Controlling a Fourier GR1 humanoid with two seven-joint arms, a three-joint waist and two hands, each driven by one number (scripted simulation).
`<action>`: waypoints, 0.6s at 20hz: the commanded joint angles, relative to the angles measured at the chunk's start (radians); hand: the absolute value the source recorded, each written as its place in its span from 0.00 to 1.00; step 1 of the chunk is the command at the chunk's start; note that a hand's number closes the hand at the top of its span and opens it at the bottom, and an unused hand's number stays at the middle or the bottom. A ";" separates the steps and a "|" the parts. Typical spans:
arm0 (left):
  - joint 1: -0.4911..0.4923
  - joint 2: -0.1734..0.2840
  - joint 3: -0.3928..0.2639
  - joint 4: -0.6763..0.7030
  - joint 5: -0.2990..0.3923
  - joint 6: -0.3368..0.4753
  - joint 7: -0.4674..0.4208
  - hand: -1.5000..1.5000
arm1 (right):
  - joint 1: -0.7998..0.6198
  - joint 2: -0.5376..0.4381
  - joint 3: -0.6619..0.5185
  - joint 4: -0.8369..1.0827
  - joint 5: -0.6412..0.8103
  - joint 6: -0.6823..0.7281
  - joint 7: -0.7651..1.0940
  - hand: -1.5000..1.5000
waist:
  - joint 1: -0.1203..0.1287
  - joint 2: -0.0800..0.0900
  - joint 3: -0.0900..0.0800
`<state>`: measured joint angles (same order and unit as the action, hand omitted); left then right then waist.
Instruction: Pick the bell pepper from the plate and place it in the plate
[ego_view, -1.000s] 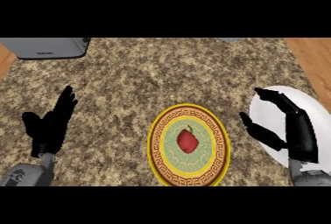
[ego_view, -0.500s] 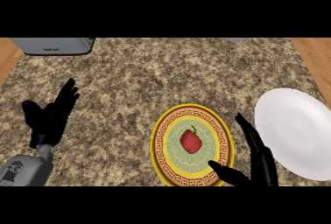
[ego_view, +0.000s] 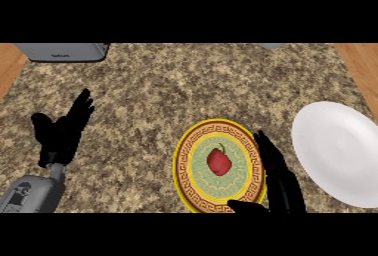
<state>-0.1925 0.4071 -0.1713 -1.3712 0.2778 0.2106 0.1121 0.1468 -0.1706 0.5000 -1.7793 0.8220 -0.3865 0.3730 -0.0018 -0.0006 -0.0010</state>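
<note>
I had the right hand (ego_view: 277, 175), fingers straight and holding nothing, beside the patterned plate (ego_view: 193, 187) to reach the bell pepper (ego_view: 218, 161).

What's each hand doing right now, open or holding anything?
Left hand: open, resting at the left, holding nothing.
Right hand: open, fingers straight beside the patterned plate, holding nothing.

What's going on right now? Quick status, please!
Right hand open beside patterned plate; left hand open, resting. Red bell pepper on it, untouched. White plate waiting. Nothing in the way.
</note>
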 joint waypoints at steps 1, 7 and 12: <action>0.074 0.030 0.027 -0.042 0.013 -0.050 -0.025 0.50 | -0.039 0.050 0.058 -0.055 0.109 0.144 0.219 0.00 | 0.009 -0.002 0.000; -0.032 -0.048 0.015 0.014 -0.049 0.013 0.035 0.50 | -0.118 0.044 0.048 0.009 0.153 0.292 0.320 0.00 | 0.000 0.000 0.001; 0.010 -0.044 0.044 0.015 -0.043 -0.056 -0.020 0.50 | -0.196 0.103 0.045 0.089 0.177 0.403 0.412 0.00 | 0.005 0.001 0.001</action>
<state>-0.1763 0.3787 -0.1295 -1.3543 0.2460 0.1699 0.0915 0.0209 -0.1213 0.5353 -1.7529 0.9640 -0.0655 0.7010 0.0012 -0.0002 -0.0005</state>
